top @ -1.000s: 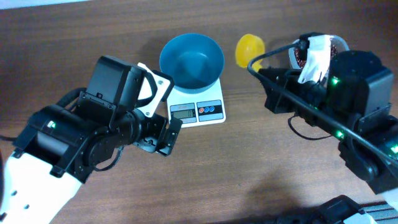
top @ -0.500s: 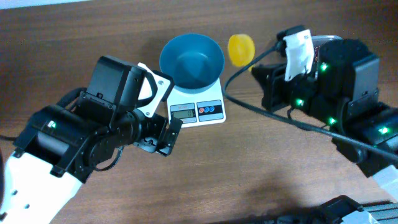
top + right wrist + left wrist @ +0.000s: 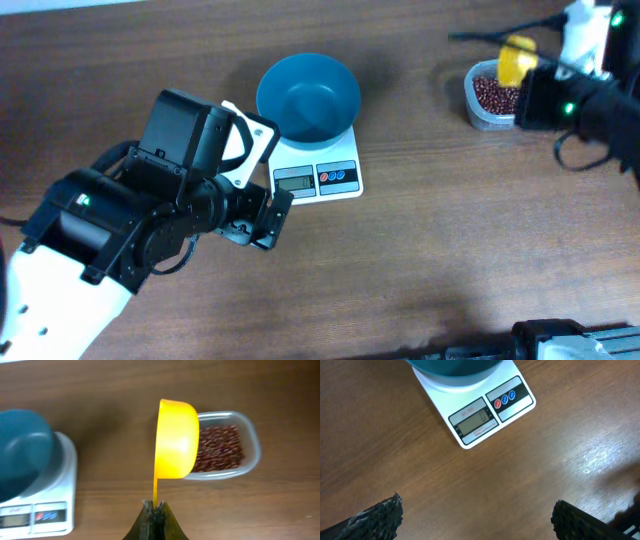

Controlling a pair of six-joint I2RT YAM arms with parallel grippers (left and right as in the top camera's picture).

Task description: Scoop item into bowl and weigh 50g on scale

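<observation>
The teal-blue bowl [image 3: 308,97] stands on the white scale [image 3: 318,170], and I see nothing in it from overhead. My left gripper [image 3: 258,218] hovers open over bare table just in front of the scale [image 3: 480,415], nothing between its fingers [image 3: 380,517]. My right gripper [image 3: 156,505] is shut on the thin handle of a yellow scoop [image 3: 175,440]. The scoop, turned on its side, hangs over the left rim of a clear tub [image 3: 252,452] holding the red-brown beans [image 3: 220,447]. From overhead, the scoop [image 3: 517,58] and beans [image 3: 490,95] are at the far right.
The bowl [image 3: 22,450] and scale [image 3: 60,500] lie left of the scoop in the right wrist view. The left arm's black body [image 3: 130,220] fills the table's left front. Brown wooden table surface lies between scale and tub.
My right arm has swung away from beside the bowl to the far right, carrying the yellow scoop over to the bean tub. The left arm has not moved.
</observation>
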